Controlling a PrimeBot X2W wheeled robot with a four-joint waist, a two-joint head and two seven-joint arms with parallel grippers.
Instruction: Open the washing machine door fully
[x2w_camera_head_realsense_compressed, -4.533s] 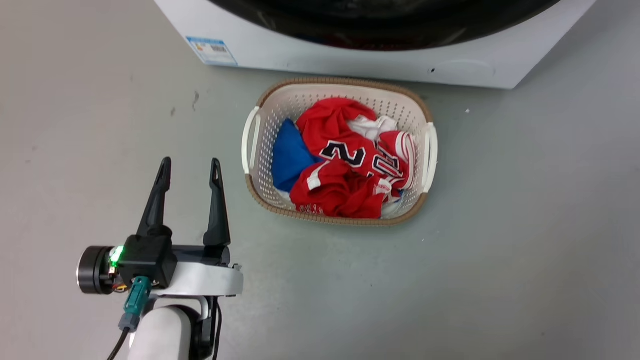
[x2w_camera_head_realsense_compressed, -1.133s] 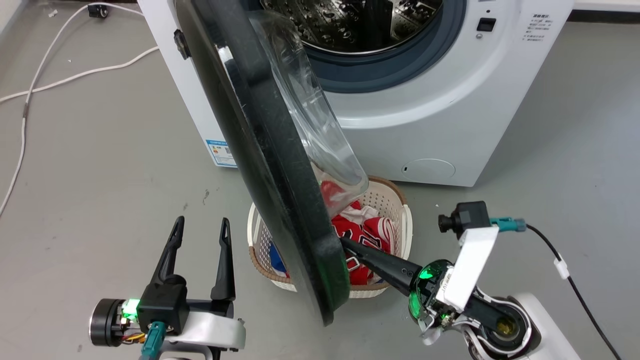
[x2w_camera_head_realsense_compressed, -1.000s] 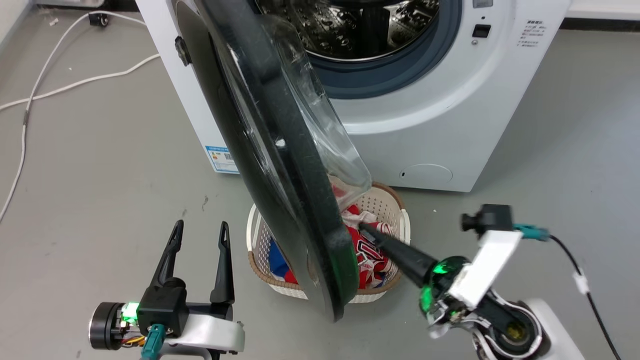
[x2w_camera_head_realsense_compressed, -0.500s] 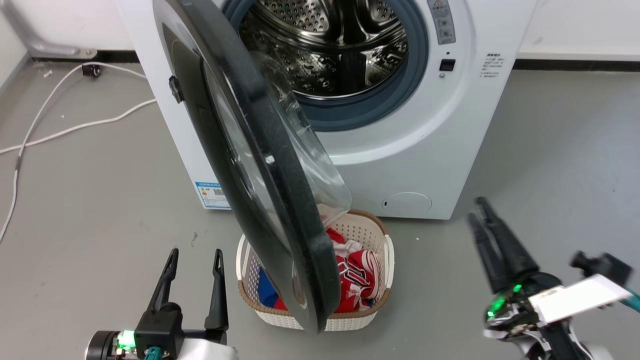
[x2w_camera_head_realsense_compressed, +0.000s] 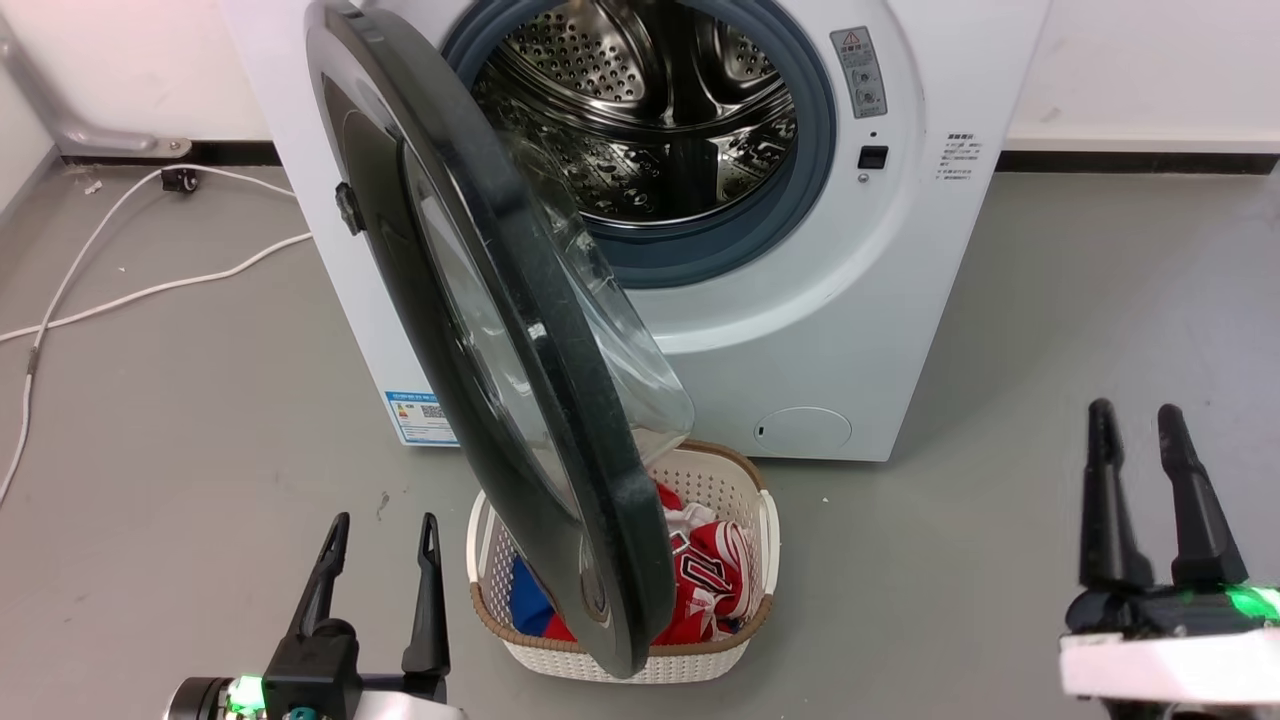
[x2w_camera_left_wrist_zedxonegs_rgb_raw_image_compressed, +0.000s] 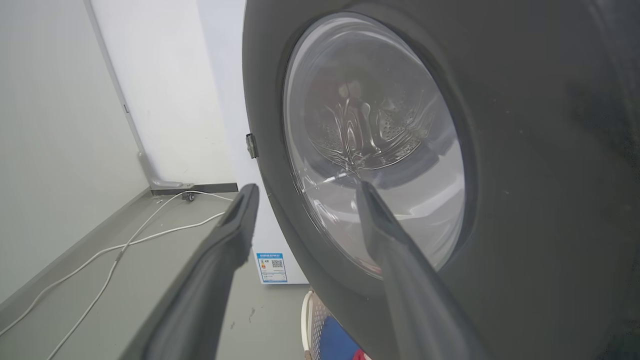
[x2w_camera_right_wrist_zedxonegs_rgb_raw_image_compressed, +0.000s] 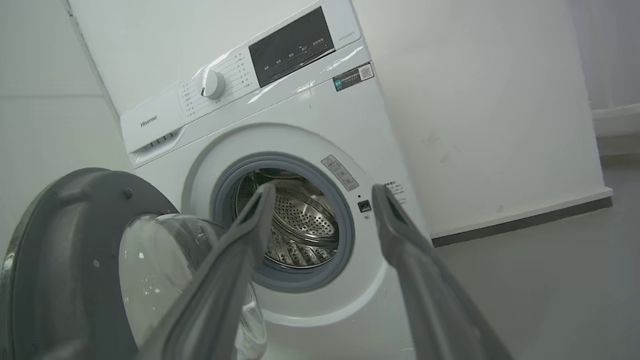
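1. Head view: the washing machine door (x2w_camera_head_realsense_compressed: 610, 500) stood swung out from the washing machine (x2w_camera_head_realsense_compressed: 800, 330), hinged on the left gripper's side, with its free edge hanging over the laundry basket (x2w_camera_head_realsense_compressed: 765, 520). The left gripper (x2w_camera_head_realsense_compressed: 385, 522) was just beside the door's outer face, fingers spread, holding nothing. The right gripper (x2w_camera_head_realsense_compressed: 1135, 410) was well apart on the inner side, fingers parted and empty.
   - Judgement: the door looked short of full swing. Push its inner black rim from the right gripper's side, not the glass bowl, and keep the left gripper out of the sweep.
2. Left wrist view: this one showed the outer face, with the door (x2w_camera_left_wrist_zedxonegs_rgb_raw_image_compressed: 525, 150) close ahead of the fingers. It also showed the drum through the glass bowl (x2w_camera_left_wrist_zedxonegs_rgb_raw_image_compressed: 370, 125), and the QR label (x2w_camera_left_wrist_zedxonegs_rgb_raw_image_compressed: 272, 267) and a white cable (x2w_camera_left_wrist_zedxonegs_rgb_raw_image_compressed: 125, 245) beyond the left finger. Touching or not: could not tell.
3. Right wrist view: this view alone showed the door's inner side (x2w_camera_right_wrist_zedxonegs_rgb_raw_image_compressed: 65, 240), left of the open fingers. The drum (x2w_camera_right_wrist_zedxonegs_rgb_raw_image_compressed: 300, 225) lay straight ahead, with the dial (x2w_camera_right_wrist_zedxonegs_rgb_raw_image_compressed: 214, 84) and control panel (x2w_camera_right_wrist_zedxonegs_rgb_raw_image_compressed: 292, 45) above.
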